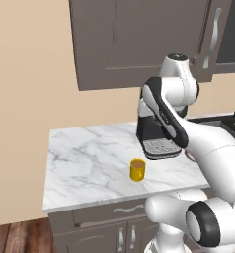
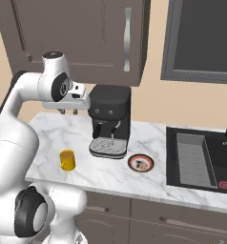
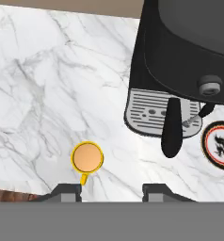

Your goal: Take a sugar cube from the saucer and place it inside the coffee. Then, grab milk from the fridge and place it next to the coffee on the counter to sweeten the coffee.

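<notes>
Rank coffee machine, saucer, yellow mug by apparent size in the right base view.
1. coffee machine, clearly the largest.
2. saucer, wider than the mug but flat.
3. coffee, narrowest across; it stands taller than the saucer, so the order of these two depends on the measure.

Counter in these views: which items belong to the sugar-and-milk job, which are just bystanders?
Job:
- coffee, yellow mug
- saucer, right of the coffee machine
- counter
- gripper, open, above the counter

Bystanders:
- coffee machine
- sink
- wall cabinets
</notes>
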